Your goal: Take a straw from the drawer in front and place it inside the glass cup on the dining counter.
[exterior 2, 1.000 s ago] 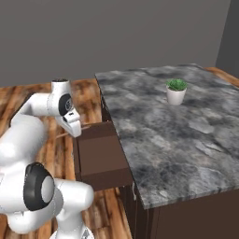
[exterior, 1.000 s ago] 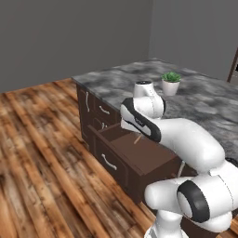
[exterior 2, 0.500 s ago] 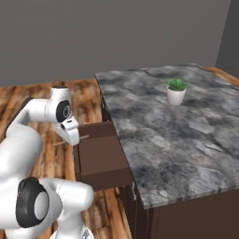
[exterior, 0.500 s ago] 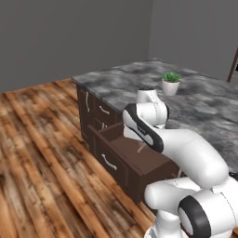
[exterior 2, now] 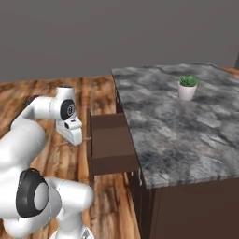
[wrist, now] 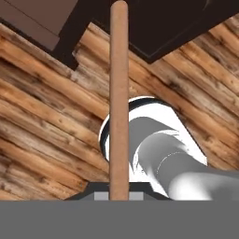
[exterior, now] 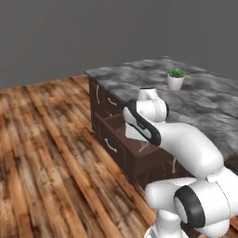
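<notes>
A thin reddish-brown straw [wrist: 119,93] runs straight up the middle of the hand view, and my gripper [wrist: 119,190] is shut on its lower end. From the right base view the gripper [exterior 2: 74,138] hangs just left of the open dark-brown drawer [exterior 2: 109,144], with the straw [exterior 2: 87,138] poking out sideways toward it. The drawer [exterior: 122,139] stands pulled out of the island, partly behind my arm. A corner of it [wrist: 163,23] lies beyond the straw's tip. The glass cup and the dining counter are out of view.
The grey stone island top [exterior 2: 186,126] carries a white pot with a green plant [exterior 2: 187,87]. More drawers with silver handles [exterior: 100,100] line its dark front. Wooden floor [exterior: 46,153] spreads out to the left of the island.
My hand, holding the straw, has come back from above the drawer, lower and nearer my base. The arm's elbow has swung, and both base views have shifted slightly.
</notes>
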